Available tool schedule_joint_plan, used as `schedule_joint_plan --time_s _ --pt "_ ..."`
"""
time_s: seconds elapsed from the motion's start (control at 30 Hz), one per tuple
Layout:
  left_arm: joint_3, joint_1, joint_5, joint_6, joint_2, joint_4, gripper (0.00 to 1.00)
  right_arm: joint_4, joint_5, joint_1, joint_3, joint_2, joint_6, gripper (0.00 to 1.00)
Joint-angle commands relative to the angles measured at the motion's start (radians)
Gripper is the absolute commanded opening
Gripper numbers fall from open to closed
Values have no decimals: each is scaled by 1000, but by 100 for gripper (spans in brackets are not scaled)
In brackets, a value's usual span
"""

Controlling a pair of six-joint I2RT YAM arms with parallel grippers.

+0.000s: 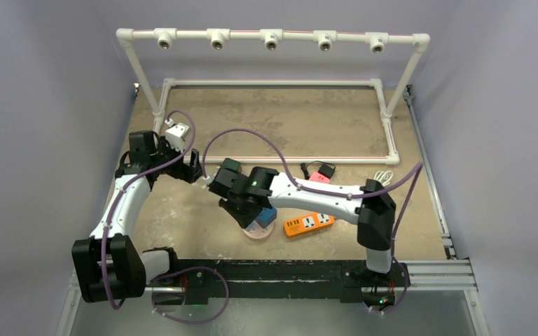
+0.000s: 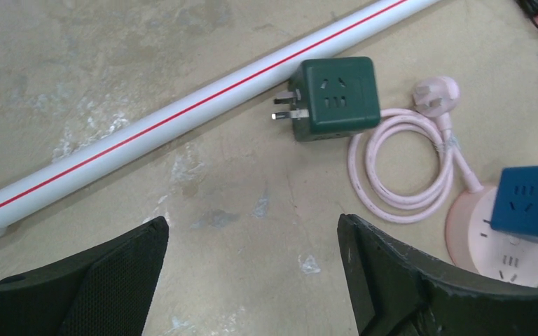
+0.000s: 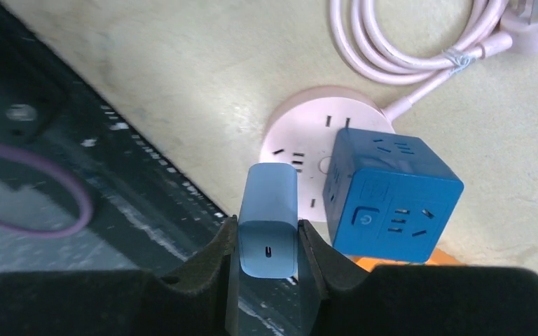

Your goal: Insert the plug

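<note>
Tan table, scuffed, with a white pipe frame across its far half. One frame pipe with a red stripe runs diagonally through the left wrist view.

Left arm reaches to the left-centre of the table. Right arm reaches left across the middle.

Orange power strip lies near-centre, just right of the right arm's wrist.

Pink round socket base sits flat on the table near the front edge. Blue cube socket stands on its right part. The base's pink cable is coiled on the far side and ends in a pink plug head.

Green cube adapter lies on its side with its prongs pointing left, just beside the striped pipe and touching the coil.

Left gripper: jaws wide apart, nothing between them, only bare table below, well short of the green cube.

Right gripper: jaws clamped on the sides of the light blue plug, port face toward the camera. The plug is over the left part of the round base, just left of the blue cube. Prongs are hidden, so I can't tell if it touches the base.
</note>
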Motion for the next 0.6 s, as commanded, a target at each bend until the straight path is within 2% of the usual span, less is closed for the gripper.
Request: schedule_joint_plan --time_s 0.0,0.07,0.2,0.33,0.47,0.57 --pt "79 10 182 112 -49 -63 93 121 -119 -53 18 -166 3 0" --pt "118 10 252 180 -72 -109 99 195 -181 -97 -3 -225 15 0" --pt "171 8 414 339 -143 -192 99 296 -287 -208 -32 -316 28 0" --pt "210 8 552 555 -212 -330 99 320 -336 -266 -6 -336 30 0" --pt "223 8 607 754 -264 -478 99 371 -398 -290 12 -324 58 0" --pt "216 8 613 826 -300 -499 99 410 -449 -294 33 -297 80 0"
